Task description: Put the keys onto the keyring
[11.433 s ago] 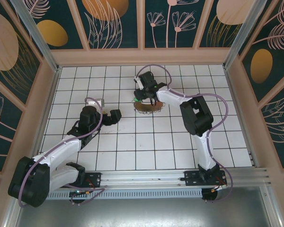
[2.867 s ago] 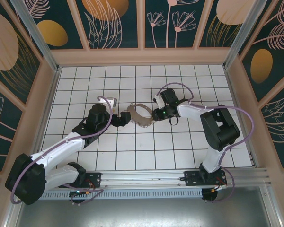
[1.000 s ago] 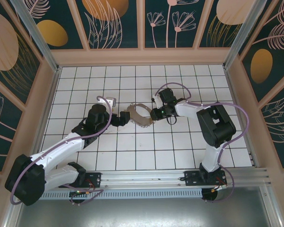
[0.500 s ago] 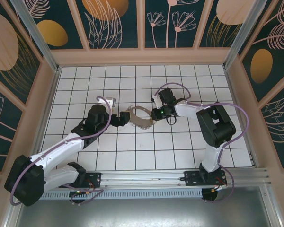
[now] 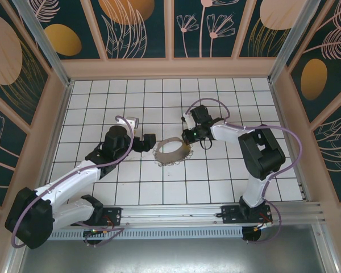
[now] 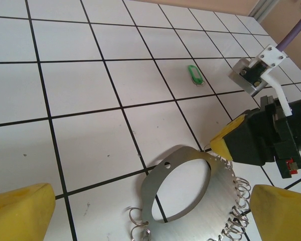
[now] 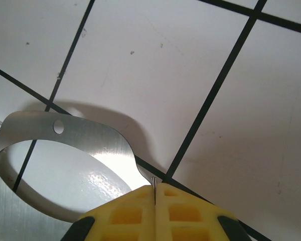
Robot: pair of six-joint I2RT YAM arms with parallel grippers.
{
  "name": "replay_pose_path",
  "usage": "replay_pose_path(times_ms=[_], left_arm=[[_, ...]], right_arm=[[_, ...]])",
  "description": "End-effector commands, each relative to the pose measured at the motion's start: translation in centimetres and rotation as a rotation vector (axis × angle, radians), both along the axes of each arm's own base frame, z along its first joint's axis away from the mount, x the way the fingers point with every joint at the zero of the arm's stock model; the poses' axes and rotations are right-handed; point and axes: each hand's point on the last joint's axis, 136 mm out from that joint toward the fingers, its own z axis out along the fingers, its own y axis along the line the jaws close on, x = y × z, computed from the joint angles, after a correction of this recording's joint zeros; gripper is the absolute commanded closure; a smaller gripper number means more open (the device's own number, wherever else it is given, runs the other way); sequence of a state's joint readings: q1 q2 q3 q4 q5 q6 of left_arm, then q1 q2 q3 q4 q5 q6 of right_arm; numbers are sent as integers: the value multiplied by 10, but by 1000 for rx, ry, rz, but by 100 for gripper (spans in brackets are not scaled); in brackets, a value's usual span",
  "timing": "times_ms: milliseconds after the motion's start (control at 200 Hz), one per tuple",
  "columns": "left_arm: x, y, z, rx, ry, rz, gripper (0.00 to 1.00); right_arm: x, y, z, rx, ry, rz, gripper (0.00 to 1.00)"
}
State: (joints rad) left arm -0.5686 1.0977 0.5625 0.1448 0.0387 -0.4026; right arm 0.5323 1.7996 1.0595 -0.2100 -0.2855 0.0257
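The silver keyring (image 6: 183,153) lies flat mid-worktop (image 5: 102,96). Seen from above, the right claw (image 7: 154,191), fingers pressed together, meets its rim at 1 o'clock. The left claw (image 5: 150,143), spread wide, faces it from 9 o'clock. The green key (image 6: 194,75) lies well apart.

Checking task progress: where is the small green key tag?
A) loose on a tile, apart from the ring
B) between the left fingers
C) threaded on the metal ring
A: the small green key tag lies alone, well clear of the flat silver metal ring.
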Motion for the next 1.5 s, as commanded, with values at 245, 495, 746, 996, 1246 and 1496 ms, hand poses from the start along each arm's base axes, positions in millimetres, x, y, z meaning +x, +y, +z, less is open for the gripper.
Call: replay_pose_path(times_ms=[245, 495, 746, 996, 1246, 1496], left_arm=[[-1, 3, 5, 21, -18, 2, 1], [-1, 3, 4, 25, -17, 4, 1], [0, 2, 4, 23, -19, 2, 1], [-1, 4, 1, 26, -16, 4, 1], [-2, 4, 2, 24, -17, 6, 1], [-4, 4, 14, 7, -29, -2, 2]], right_arm=[[3, -3, -2, -45, -34, 7, 100], [8, -7, -16, -93, -17, -11, 100], [12, -7, -21, -113, -8, -15, 89], [13, -7, -24, -118, -3, -14, 84], [9, -1, -11, -108, -37, 7, 100], [-13, 38, 66, 36, -300, 198, 100]])
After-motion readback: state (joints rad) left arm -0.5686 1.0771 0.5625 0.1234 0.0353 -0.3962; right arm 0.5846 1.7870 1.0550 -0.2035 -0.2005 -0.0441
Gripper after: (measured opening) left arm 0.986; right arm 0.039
